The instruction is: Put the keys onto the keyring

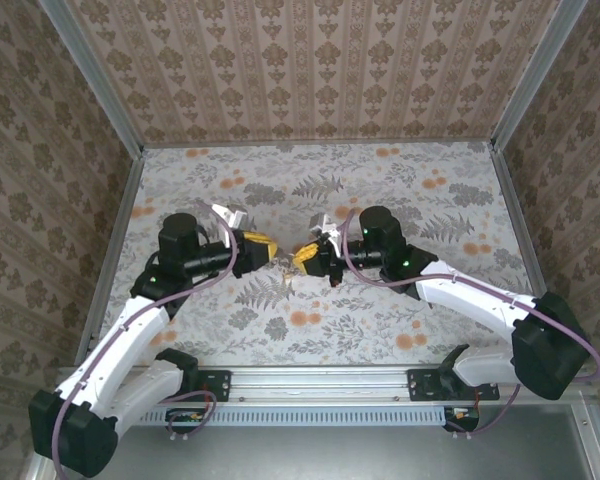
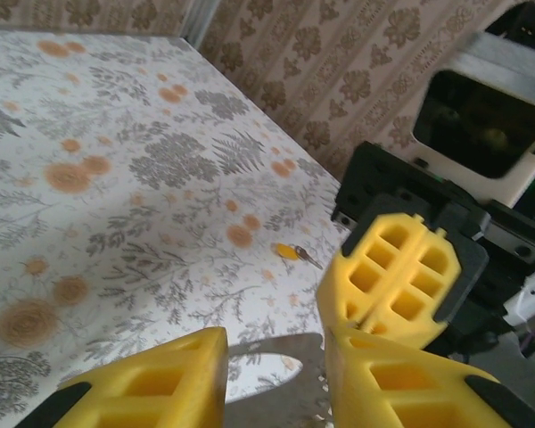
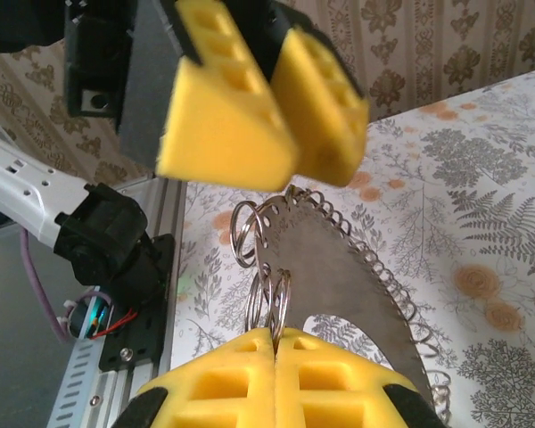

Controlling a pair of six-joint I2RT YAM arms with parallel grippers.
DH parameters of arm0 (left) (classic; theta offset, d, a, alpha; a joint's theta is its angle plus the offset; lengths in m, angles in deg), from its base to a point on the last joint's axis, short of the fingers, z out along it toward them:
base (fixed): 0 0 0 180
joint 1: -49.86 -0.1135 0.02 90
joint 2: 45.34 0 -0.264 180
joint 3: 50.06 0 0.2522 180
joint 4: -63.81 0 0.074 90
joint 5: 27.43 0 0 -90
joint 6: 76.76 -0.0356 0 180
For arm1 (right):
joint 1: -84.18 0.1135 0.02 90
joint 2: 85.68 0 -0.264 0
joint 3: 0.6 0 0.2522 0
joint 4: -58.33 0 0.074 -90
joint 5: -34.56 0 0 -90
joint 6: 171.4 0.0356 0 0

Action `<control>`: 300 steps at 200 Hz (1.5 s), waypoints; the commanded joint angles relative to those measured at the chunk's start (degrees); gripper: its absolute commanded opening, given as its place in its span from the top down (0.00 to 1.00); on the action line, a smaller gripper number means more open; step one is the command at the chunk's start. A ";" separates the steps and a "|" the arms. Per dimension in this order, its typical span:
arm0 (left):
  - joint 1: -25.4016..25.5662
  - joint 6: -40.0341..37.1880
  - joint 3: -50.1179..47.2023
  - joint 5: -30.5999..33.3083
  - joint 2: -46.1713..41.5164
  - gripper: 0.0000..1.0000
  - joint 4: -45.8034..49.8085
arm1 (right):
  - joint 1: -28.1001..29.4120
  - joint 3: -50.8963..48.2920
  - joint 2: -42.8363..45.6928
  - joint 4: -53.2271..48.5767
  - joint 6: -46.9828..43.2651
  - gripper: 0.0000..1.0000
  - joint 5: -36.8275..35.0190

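Closest to the lens in the right wrist view, the right gripper has its yellow fingers pressed flat together with no gap. They pinch the lower end of the keyring. Small wire rings stand up out of that seam, and a coiled, chain-like strand runs from them in an arc to the right and back down past the right finger.

Just above the rings, the left gripper points its two fingertips down at the top of the keyring. The strand's upper end meets the narrow seam between them. In the left wrist view a gap shows between its fingers, so whether they hold the wire cannot be told.

From above, the two grippers meet tip to tip near the middle of the flowered table, the left one coming from the left and the right one from the right.

One key, with an orange head and a dark blade, lies flat on the table. It is apart from both grippers and the keyring.
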 commanded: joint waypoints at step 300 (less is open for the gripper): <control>-11.90 1.06 -2.03 22.21 0.33 0.53 16.05 | 2.02 13.07 -17.14 -28.08 -6.19 0.57 -21.27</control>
